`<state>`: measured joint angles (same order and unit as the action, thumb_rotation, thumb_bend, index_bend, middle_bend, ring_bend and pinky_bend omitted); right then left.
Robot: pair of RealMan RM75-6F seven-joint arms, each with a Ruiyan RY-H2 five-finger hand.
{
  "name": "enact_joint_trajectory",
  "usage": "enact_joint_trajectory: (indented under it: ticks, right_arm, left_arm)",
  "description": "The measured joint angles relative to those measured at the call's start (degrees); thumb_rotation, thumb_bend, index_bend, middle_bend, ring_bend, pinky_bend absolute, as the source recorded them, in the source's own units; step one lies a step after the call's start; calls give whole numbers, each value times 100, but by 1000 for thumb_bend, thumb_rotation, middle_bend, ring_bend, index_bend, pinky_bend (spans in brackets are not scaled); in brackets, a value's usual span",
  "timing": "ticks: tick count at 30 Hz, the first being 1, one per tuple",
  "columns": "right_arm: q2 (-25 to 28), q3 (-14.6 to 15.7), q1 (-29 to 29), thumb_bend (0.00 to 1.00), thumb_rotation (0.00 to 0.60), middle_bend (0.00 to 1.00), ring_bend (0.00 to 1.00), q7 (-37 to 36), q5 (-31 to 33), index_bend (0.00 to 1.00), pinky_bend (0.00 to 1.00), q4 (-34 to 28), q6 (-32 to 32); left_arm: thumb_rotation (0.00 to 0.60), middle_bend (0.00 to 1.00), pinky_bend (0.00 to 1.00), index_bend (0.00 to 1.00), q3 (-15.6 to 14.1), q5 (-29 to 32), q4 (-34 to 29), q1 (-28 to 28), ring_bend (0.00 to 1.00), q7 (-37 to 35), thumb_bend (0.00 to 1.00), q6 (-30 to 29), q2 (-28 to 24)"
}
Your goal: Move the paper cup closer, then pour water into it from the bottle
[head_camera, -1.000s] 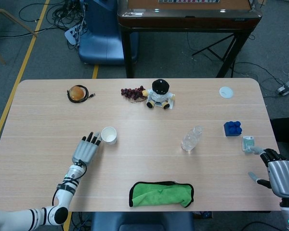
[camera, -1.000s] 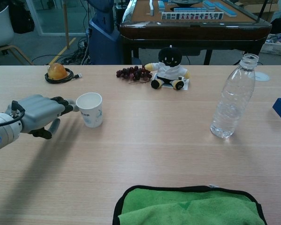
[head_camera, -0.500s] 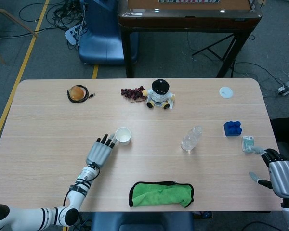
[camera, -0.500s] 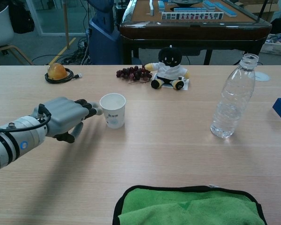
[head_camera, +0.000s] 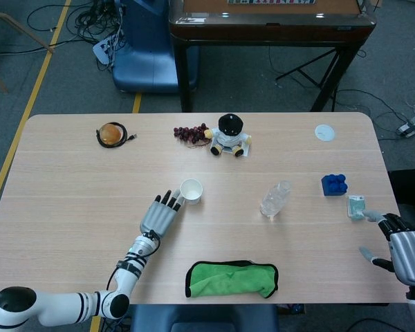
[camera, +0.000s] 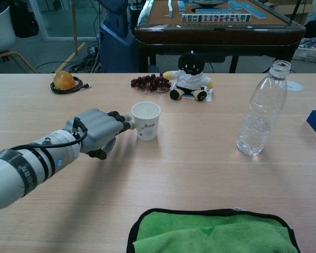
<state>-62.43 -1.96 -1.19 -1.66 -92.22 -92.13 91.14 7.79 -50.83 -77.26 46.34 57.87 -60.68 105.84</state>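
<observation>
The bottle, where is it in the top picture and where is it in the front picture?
Head view: the bottle stands right of the middle, between the cup and the blue block.
Chest view: the bottle stands tall at the right side, cap off, right of the cup.
Shared landmark: the plush doll sits behind and left of the bottle in both views.

Left hand (camera: 97, 130) stretched forward, fingers straight and together. Right hand (head_camera: 405, 247) low, fingers loosely apart, holding nothing.
</observation>
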Motion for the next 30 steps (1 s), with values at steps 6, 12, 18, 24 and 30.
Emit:
enact_joint_trajectory:
  ticks: [6,12,18,24,30]
  right_arm:
    - [17,6,17,33,600,377,310,-29,-32,283,529,-11,37]
    - [19,6,25,33,600,377,310,-36,-40,283,529,-15,50]
    - [28,-4,27,33,600,377,309,-59,-24,283,529,-15,50]
    - [32,-5,31,33,600,377,310,-77,-27,283,529,-10,54]
    - [31,-3,33,33,600,377,309,-76,-34,283,529,-12,54]
  left_arm:
    - [600,0,198,0,96,140,158,99,0,88,779,-32,88]
    - [600,0,190,0,182,388,404,209,0,226,779,-2,195]
    - [600,0,184,0,271,515,619,336,0,233,779,78,294]
    - [600,0,184,0,257,447,722,391,0,42,778,174,362]
    - [600,0,179,0,251,342,741,473,0,-81,779,241,436]
